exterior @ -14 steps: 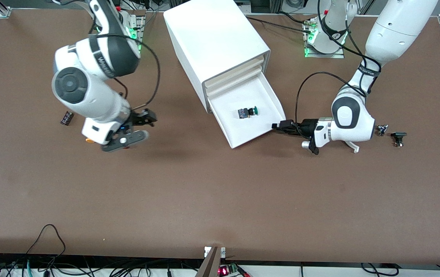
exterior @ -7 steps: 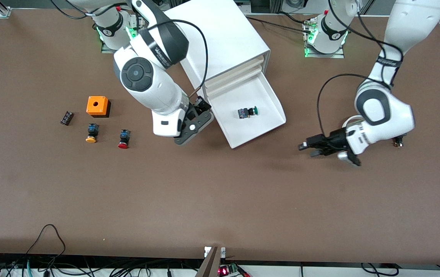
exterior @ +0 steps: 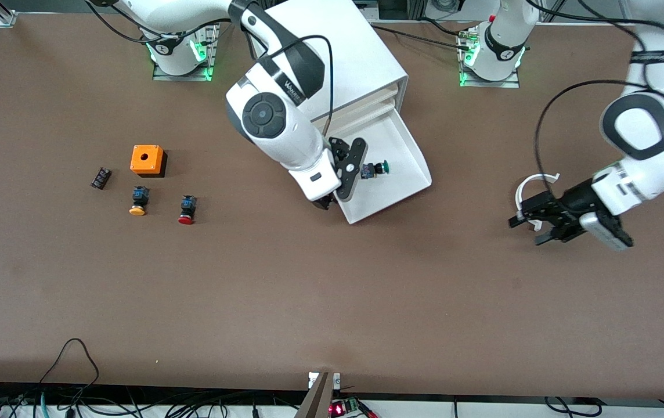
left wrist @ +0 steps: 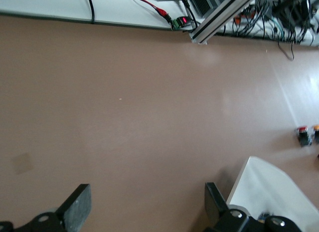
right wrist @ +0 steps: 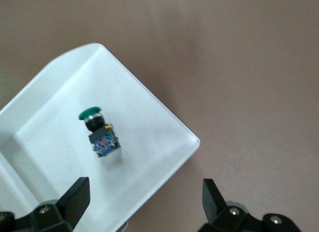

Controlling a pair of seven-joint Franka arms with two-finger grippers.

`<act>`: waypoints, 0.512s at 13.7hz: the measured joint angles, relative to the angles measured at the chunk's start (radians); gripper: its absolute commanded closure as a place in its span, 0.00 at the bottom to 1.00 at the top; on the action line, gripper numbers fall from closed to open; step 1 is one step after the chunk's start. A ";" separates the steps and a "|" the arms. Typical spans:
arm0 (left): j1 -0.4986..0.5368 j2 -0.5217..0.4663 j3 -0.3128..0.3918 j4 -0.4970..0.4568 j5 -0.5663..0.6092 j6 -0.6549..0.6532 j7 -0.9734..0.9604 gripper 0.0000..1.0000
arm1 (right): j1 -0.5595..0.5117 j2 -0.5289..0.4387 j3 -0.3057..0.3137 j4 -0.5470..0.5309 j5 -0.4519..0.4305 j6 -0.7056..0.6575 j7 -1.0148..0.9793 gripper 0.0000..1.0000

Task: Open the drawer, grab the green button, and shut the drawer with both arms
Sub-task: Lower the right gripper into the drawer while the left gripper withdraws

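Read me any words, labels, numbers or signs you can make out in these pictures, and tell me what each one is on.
No text can be read with certainty.
Right arm: white lettering on the dark band, too small to read.
Left arm: white lettering on the dark band, too small to read.
Arm bases: a round mark on each, unreadable.
The button, drawer and cabinet show no text.
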 measured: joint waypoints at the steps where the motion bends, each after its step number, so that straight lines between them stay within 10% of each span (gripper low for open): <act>1: 0.003 -0.012 0.025 0.041 0.090 -0.056 0.000 0.00 | 0.007 0.002 0.003 0.004 0.000 -0.002 -0.032 0.00; 7: -0.001 -0.038 0.056 0.312 0.564 -0.370 -0.234 0.00 | 0.079 0.079 0.005 0.031 -0.050 -0.001 -0.099 0.00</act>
